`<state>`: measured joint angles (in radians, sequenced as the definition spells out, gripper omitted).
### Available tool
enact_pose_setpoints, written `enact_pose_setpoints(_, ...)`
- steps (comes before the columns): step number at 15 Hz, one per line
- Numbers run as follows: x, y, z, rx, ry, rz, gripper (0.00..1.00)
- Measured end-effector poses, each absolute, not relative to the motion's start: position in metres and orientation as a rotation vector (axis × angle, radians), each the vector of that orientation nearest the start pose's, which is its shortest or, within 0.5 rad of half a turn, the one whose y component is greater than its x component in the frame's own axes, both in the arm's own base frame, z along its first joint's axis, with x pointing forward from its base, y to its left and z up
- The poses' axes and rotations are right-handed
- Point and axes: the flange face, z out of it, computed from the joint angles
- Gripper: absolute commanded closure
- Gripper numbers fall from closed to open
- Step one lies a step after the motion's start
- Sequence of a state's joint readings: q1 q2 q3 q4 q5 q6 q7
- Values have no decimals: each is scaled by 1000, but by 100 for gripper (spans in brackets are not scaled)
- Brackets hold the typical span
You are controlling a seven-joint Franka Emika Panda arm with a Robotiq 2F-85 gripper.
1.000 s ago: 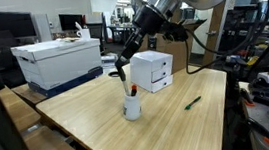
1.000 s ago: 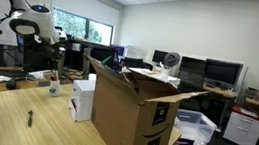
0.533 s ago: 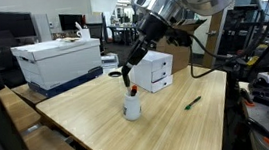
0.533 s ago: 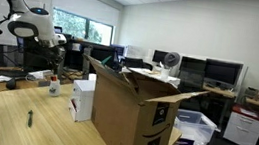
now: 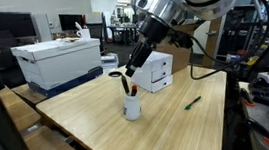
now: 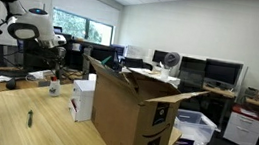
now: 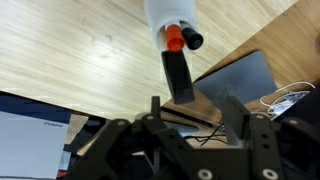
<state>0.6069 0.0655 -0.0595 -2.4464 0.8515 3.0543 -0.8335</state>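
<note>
Hovering just above a white cup near the middle of the wooden table: the gripper, fingers spread wide, clasping nothing. Marked with a dark logo, white and upright, with an orange-red marker and a black marker poking out. Behind it, a white drawer box; well apart, a green pen.

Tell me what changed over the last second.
The end effector dropped slightly toward the cup and now hangs just above the markers standing in it. The black marker was released into the cup. The cup, the green pen and the white drawer box stayed where they were.
</note>
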Motion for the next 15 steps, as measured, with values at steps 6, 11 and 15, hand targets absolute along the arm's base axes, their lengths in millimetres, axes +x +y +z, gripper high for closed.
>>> enact_pose_setpoints(6, 442, 173, 275, -2872, -895, -628, 0)
enact_pose_setpoints(11, 437, 141, 245, -2987, -1062, -405, 0)
enact_pose_setpoints(15, 438, 158, 253, -3089, -1142, -166, 0)
